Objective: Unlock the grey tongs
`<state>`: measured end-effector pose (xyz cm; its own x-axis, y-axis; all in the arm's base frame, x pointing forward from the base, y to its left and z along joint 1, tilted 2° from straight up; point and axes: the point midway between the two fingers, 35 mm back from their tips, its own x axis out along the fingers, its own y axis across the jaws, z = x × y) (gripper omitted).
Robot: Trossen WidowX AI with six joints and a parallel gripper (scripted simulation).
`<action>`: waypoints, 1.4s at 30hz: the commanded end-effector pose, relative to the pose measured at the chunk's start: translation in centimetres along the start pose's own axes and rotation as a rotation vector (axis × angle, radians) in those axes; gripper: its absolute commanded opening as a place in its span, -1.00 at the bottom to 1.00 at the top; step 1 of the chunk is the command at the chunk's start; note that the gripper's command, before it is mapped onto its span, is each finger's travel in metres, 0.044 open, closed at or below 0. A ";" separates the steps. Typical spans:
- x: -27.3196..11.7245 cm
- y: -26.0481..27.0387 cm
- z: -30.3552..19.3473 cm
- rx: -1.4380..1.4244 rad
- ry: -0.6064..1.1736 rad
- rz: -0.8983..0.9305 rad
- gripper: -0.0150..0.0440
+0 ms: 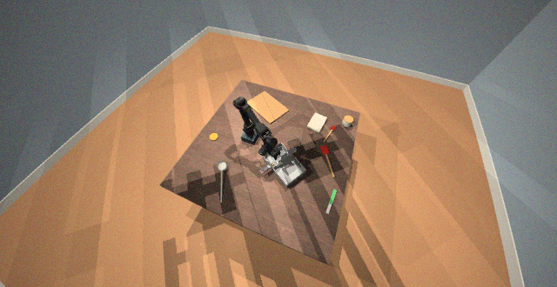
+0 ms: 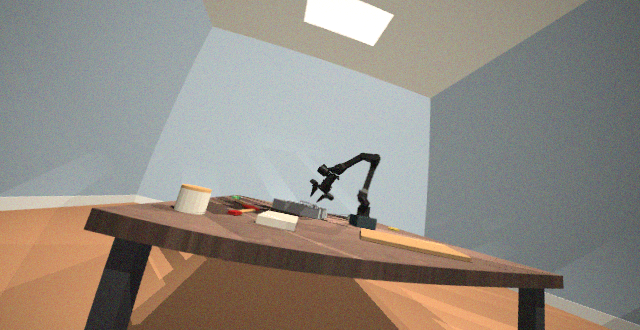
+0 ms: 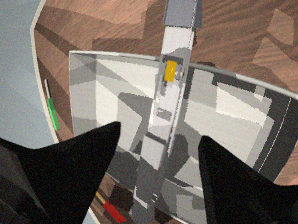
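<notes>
The grey tongs (image 3: 170, 42) (image 1: 265, 170) lie closed across the roasting tin (image 1: 292, 177) (image 2: 295, 209) (image 3: 107, 95), their ends over its rims. A small yellow piece (image 3: 170, 71) shows inside one end of the tongs. My gripper (image 3: 160, 135) (image 2: 315, 198) (image 1: 271, 153) is partly open and empty, above the tin. In the wrist view its fingers stand one on each side of the tongs' line, higher than the tongs and apart from them. The wooden board (image 1: 267, 107) (image 2: 415, 246) lies flat on the table behind the arm's base, with nothing on it.
A white ladle (image 1: 222, 165) and a yellow disc (image 1: 213, 136) lie on one side. On the other are a white block (image 1: 317, 122) (image 2: 276, 221), a lidded pot (image 1: 347, 122) (image 2: 192, 201), two red-headed tools (image 1: 325, 150) (image 1: 332, 128) and a green-handled knife (image 1: 332, 196) (image 3: 53, 114).
</notes>
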<state>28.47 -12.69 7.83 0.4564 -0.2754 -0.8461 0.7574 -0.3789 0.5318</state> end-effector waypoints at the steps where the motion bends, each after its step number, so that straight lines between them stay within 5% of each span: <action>1: 0.3 0.0 0.0 0.003 -0.003 -0.002 0.39; 42: 7.1 0.0 0.0 0.003 -0.003 0.001 0.39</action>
<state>31.56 -14.62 2.35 0.4558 -0.2823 -0.8441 0.7528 -0.3837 0.5349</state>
